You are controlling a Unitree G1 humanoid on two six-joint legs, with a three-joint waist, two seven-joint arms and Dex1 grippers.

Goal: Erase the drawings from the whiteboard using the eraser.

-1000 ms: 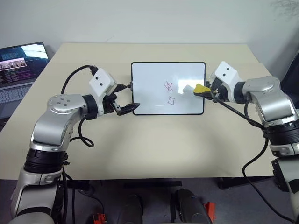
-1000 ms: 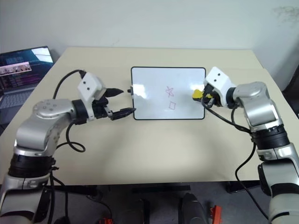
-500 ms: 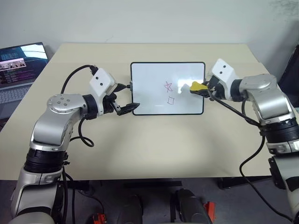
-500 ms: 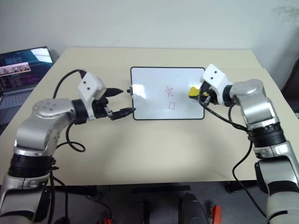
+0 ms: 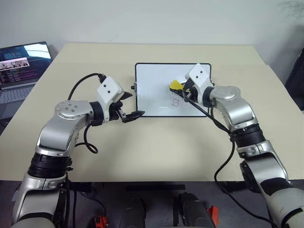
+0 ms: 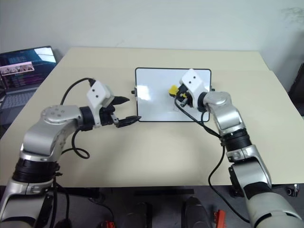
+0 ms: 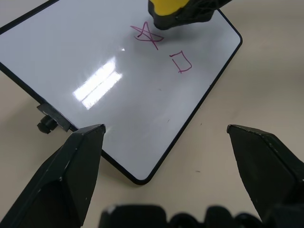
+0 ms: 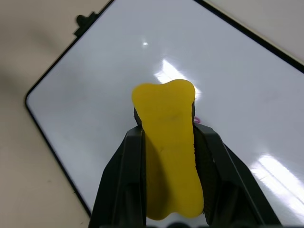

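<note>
Clamping the small yellow eraser (image 5: 176, 85) in your right gripper (image 5: 182, 87), you are pressing it beside the red star (image 7: 147, 35) at the glossy white whiteboard's (image 5: 152, 90) three o'clock half, while your left gripper (image 5: 129, 105) is hovering spread apart at its seven o'clock corner, likely to brace it.

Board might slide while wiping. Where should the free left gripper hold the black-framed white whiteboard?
Judging by its pose, pinch the whiteboard at its near left corner, coming in from the left: the open left gripper already faces it, clear of the red drawings and yellow eraser.
</note>
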